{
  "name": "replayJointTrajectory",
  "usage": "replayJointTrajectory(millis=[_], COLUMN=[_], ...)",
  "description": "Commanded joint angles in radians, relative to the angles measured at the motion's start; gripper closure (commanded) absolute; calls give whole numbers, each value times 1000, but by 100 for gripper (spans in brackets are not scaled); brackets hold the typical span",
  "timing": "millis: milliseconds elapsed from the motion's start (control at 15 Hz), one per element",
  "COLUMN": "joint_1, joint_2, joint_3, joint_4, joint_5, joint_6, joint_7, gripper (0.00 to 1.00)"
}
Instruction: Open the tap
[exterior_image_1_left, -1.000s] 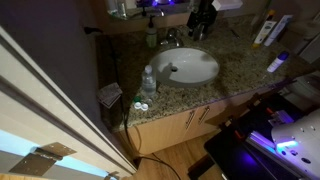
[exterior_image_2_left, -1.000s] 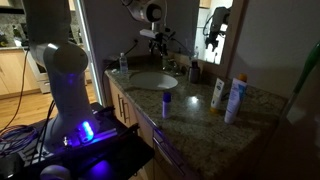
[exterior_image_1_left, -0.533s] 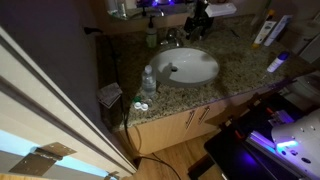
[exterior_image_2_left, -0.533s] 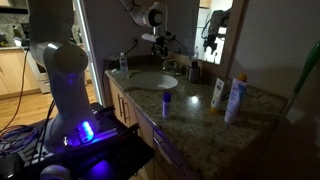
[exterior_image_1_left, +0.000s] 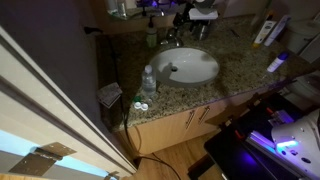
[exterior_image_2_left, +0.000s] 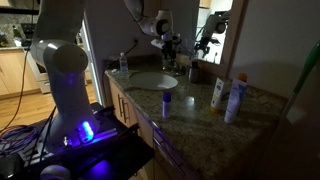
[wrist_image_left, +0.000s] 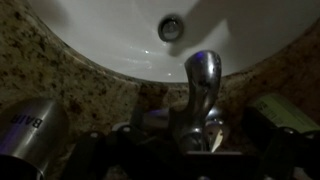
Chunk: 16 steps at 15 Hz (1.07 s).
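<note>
The tap (wrist_image_left: 203, 82) is a small chrome faucet with a short curved spout over the white basin (wrist_image_left: 110, 40). It fills the middle of the wrist view and also shows behind the basin in both exterior views (exterior_image_1_left: 172, 41) (exterior_image_2_left: 173, 64). My gripper (exterior_image_1_left: 184, 20) (exterior_image_2_left: 172, 46) hangs just above and behind the tap, pointing down at it. In the wrist view its jaws are dark shapes low in the picture on either side of the tap's base. They are open, but I cannot tell whether they are touching the tap.
A green soap bottle (exterior_image_1_left: 152, 36) stands beside the tap. A clear plastic bottle (exterior_image_1_left: 148, 82) stands at the counter's front edge. White and yellow tubes (exterior_image_2_left: 228, 97) and a small bottle (exterior_image_2_left: 167, 103) stand on the granite counter (exterior_image_1_left: 240, 70). A mirror wall is behind.
The arm has swung across the back of the counter toward the tap and come down a little. It now hangs over the tap instead of beside it.
</note>
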<state>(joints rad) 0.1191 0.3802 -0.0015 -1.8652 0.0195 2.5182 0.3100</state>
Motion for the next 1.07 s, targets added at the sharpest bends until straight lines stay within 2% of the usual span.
replayJointTrajectory(millis=[0,200,533,667,733,800,867,1000], joint_1=[0,1,15,30,15,18,18,24], joint_2=[7,10,92,112,76,88,77,51], joint_3=[-1,0,-9,-25,-10,-13,-12,-18], joint_4=[13,30,78,100,59,69,61,47], joint_5=[4,7,7,-5,9,9,11,-2], joint_6=[20,33,107,95,92,92,87,59], joint_7=[-1,-1,49,89,52,62,58,61], gripper=[0,0,0,0,0,0,25,33])
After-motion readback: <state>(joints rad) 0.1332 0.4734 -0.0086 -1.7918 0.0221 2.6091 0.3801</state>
